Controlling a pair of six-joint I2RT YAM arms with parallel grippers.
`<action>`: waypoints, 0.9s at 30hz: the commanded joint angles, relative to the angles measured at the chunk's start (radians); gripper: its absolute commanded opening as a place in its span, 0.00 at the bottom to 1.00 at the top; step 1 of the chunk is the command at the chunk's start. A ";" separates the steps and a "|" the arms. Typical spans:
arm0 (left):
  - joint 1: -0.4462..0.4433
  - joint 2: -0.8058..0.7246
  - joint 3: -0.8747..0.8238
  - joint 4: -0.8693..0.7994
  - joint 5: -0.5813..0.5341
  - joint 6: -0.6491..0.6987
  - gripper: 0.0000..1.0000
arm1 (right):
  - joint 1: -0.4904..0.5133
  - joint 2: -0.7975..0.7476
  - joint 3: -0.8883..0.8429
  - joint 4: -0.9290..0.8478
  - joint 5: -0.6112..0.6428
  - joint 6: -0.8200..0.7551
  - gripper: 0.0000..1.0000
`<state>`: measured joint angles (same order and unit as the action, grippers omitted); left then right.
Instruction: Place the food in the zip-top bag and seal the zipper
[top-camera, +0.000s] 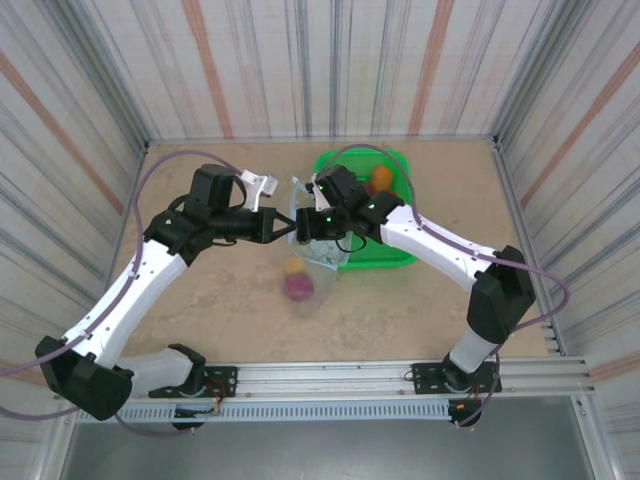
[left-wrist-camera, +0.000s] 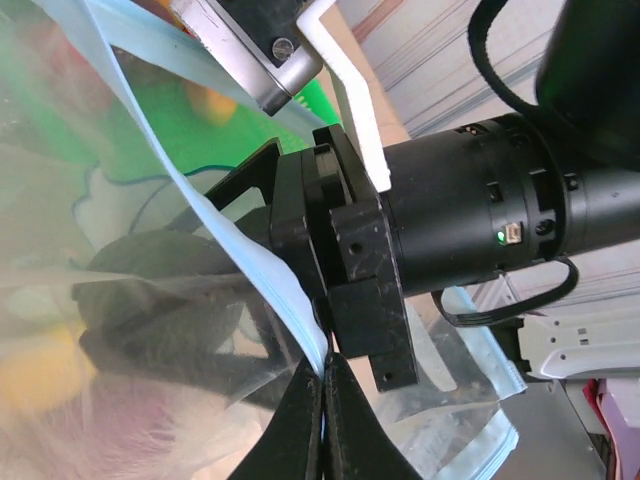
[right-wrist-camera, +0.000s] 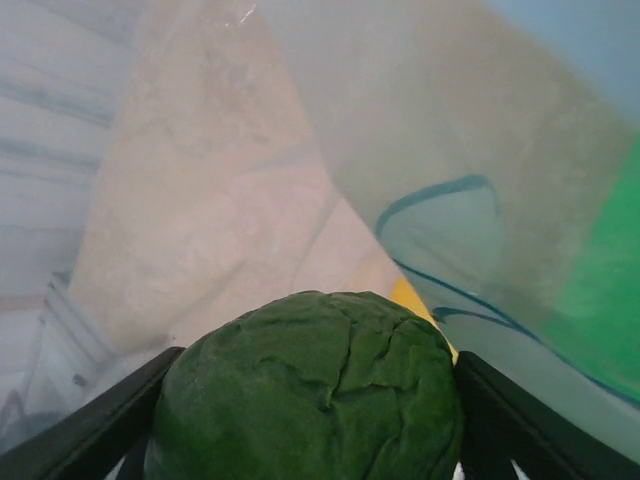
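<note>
The clear zip-top bag (top-camera: 318, 258) hangs between the two grippers, its bottom resting on the table. My left gripper (top-camera: 283, 226) (left-wrist-camera: 325, 378) is shut on the pale blue zipper (left-wrist-camera: 205, 210) and holds the mouth edge up. My right gripper (top-camera: 306, 232) (right-wrist-camera: 318, 362) reaches into the bag's mouth. A dark green wrinkled toy vegetable (right-wrist-camera: 310, 390) sits between its fingers (right-wrist-camera: 110, 425), touching both. Deeper in the bag lie a yellow piece of food (top-camera: 292, 266) (right-wrist-camera: 410, 297) and a magenta one (top-camera: 298, 287). Bag film (right-wrist-camera: 430, 130) surrounds the right gripper.
The green mesh basket (top-camera: 402, 168) stands just to the right of the bag with an orange toy (top-camera: 380, 178) in it. The right arm's black wrist (left-wrist-camera: 460, 220) is close in front of the left gripper. Striped walls enclose the table on three sides.
</note>
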<state>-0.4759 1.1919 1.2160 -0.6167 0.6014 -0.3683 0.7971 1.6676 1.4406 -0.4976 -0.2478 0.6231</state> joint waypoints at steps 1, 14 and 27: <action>0.038 0.006 0.005 -0.029 -0.004 0.031 0.00 | 0.009 0.002 0.044 -0.004 0.026 0.015 0.74; 0.079 -0.030 0.024 -0.020 -0.061 0.002 0.00 | 0.010 -0.086 0.074 -0.083 0.077 -0.029 0.70; 0.090 0.035 0.172 -0.125 -0.107 0.072 0.00 | -0.012 -0.308 0.123 -0.287 0.412 -0.099 0.69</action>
<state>-0.3809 1.1732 1.3647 -0.7109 0.4652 -0.3305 0.8032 1.3811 1.5593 -0.6708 0.0166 0.5625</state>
